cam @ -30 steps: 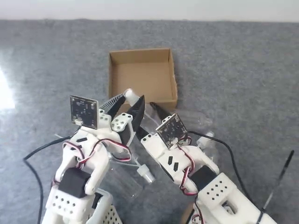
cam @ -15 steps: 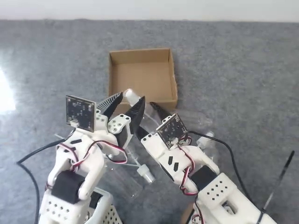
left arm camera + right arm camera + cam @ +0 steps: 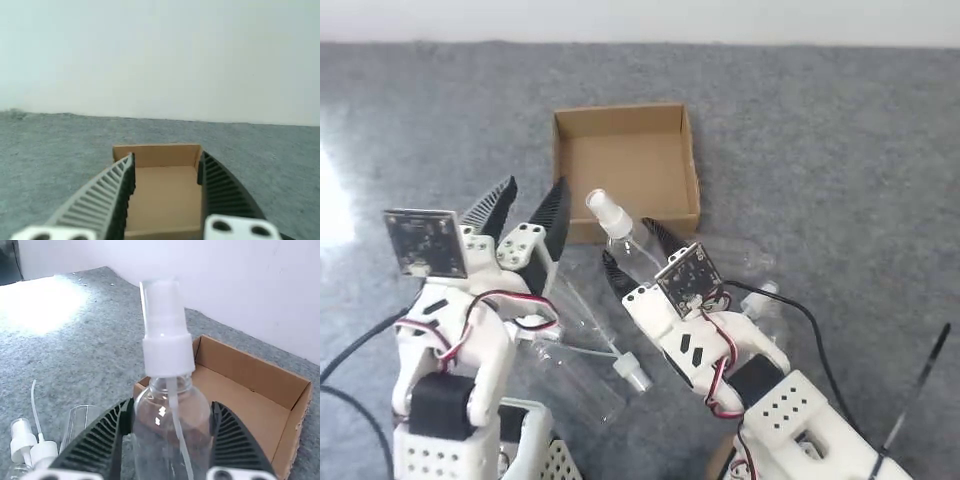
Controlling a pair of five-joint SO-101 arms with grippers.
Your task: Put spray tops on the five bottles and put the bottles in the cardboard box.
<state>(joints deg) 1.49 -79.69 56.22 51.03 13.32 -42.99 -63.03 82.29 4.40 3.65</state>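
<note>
Our right gripper (image 3: 630, 247) clamps one capped bottle (image 3: 167, 410), our left gripper (image 3: 534, 195) gapes wide; the cardboard box (image 3: 620, 160) holds no bottle yet, so most work remains, we judge.

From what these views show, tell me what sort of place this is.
Probably an indoor robot test bench: the left arm and right arm stand on a grey felt-like surface by a plain white wall, with a cardboard box and clear bottle for packing.

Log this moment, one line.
right gripper: shut on clear bottle with white spray top | left gripper: open | brown cardboard box: beyond grippers
</note>
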